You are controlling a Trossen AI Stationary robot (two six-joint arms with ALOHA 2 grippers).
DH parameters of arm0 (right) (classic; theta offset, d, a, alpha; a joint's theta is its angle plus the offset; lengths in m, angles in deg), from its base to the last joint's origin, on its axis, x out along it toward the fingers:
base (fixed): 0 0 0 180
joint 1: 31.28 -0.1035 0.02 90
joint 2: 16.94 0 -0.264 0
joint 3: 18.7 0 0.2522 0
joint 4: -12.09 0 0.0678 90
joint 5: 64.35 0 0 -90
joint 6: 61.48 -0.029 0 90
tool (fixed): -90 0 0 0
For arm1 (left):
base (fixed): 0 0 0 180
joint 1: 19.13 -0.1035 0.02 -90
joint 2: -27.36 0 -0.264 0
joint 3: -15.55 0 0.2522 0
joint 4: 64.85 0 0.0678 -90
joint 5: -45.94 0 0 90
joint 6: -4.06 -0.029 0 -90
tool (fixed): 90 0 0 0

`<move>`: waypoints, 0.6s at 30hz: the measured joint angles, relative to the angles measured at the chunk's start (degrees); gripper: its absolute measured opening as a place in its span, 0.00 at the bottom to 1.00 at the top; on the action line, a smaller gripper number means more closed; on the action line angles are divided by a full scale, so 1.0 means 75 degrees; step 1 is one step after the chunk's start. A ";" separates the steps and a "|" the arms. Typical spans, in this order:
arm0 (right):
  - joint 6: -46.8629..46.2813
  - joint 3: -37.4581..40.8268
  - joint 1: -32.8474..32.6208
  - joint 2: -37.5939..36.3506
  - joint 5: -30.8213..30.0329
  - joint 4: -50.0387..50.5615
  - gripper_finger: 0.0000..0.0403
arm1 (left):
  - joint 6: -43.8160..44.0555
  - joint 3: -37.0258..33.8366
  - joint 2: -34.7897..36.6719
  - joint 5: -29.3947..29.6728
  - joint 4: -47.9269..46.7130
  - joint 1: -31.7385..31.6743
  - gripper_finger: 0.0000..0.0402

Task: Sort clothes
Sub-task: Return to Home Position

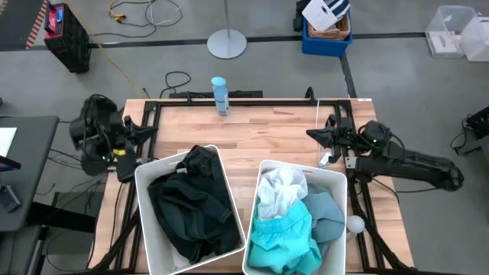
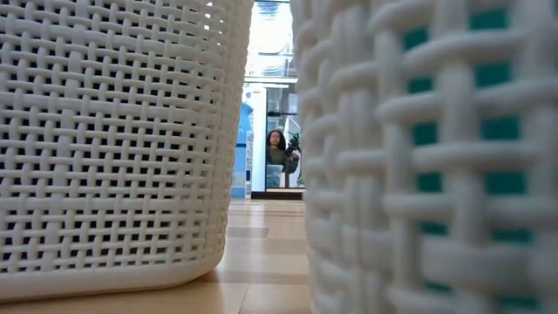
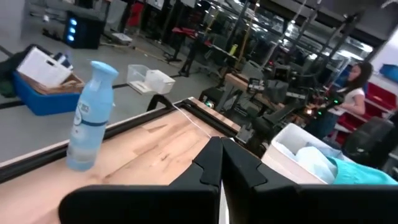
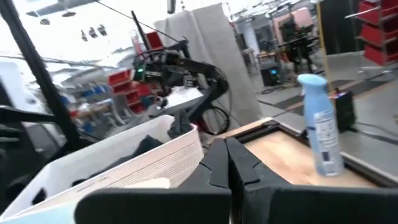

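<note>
Left arm folded at the table's left edge, left gripper [image 1: 143,131] level, aimed inward, fingers [image 3: 211,165] pressed together on nothing. Right arm stretched high in across the right edge, right gripper [image 1: 313,134] aimed inward, fingers [image 4: 242,168] likewise pressed together, empty. Just beside the left gripper, toward the table's front: left bin [image 1: 140,183] holding the black and dark green clothes [image 1: 191,210]. Just beside the right gripper: right bin [image 1: 302,166] holding the white garment [image 1: 283,187], pale grey-blue garment [image 1: 328,210] and turquoise garment [image 1: 279,237]. Between both grippers, farther back: blue bottle [image 1: 220,93], upright.
</note>
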 joint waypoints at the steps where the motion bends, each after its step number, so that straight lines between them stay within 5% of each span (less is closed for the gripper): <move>1: -0.0116 0.0175 0.0160 -0.0037 0.0242 -0.0188 0.00 | -0.0035 -0.0007 0.0112 -0.0003 -0.0043 0.0085 0.00; 10: -0.0826 0.1367 0.1337 -0.0046 0.1472 -0.1661 0.00 | 0.0557 -0.1063 0.0992 0.0080 -0.0288 0.1224 0.00; 18: -0.1289 0.1980 0.2077 -0.0046 0.2094 -0.2164 0.00 | 0.0905 -0.1741 0.1880 0.0119 -0.0299 0.1217 0.00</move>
